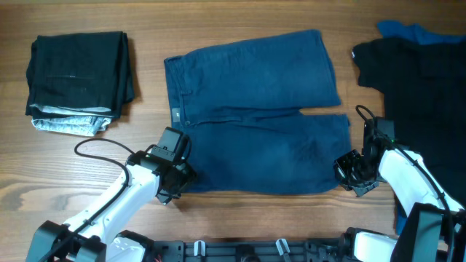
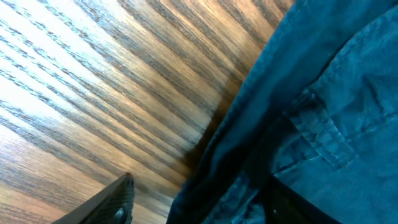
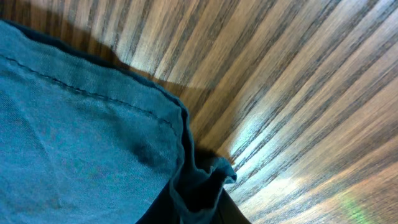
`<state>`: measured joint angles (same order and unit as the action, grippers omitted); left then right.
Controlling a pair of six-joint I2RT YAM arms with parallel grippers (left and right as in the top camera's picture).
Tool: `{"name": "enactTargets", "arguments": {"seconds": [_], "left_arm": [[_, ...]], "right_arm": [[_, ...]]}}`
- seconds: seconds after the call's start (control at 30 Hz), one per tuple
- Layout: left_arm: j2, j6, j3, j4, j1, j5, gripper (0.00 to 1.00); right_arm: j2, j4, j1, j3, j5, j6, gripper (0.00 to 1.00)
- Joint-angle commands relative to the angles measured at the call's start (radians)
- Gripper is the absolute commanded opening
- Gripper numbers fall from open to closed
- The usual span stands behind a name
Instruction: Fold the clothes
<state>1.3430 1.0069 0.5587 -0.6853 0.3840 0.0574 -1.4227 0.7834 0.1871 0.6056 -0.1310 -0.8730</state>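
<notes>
The dark navy shorts [image 1: 255, 116] lie spread flat mid-table, waistband to the left and the two legs to the right. My left gripper [image 1: 182, 177] is at the near waistband corner. In the left wrist view it [image 2: 199, 186] is open: one finger [image 2: 118, 196] rests on bare wood, the other lies against the fabric, and the waistband edge [image 2: 249, 124] runs between them. My right gripper [image 1: 348, 171] is at the near leg's hem corner. In the right wrist view it [image 3: 196, 202] is shut on a bunched fold of the shorts [image 3: 93, 124].
A folded stack with a black garment [image 1: 76, 65] on top of light grey cloth [image 1: 69, 124] sits at the back left. At the right edge a black garment [image 1: 422, 80] lies spread out, with a brighter blue one [image 1: 408, 30] behind it. Bare wood [image 1: 255, 218] runs along the front.
</notes>
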Motion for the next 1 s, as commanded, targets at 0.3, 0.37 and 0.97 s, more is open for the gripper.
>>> {"name": "enactTargets", "arguments": {"seconds": [0.3, 0.37, 0.97], "left_arm": [[0.030, -0.061, -0.038, 0.027, -0.006, 0.063, 0.38], [0.030, -0.061, -0.038, 0.027, -0.006, 0.068, 0.50], [0.030, -0.023, -0.038, -0.006, -0.006, 0.105, 0.56]], "right_arm": [[-0.007, -0.024, 0.003, -0.024, 0.018, 0.010, 0.16], [-0.007, -0.024, 0.003, -0.024, 0.019, 0.010, 0.17], [-0.007, -0.037, 0.003, -0.024, 0.006, 0.041, 0.15]]}}
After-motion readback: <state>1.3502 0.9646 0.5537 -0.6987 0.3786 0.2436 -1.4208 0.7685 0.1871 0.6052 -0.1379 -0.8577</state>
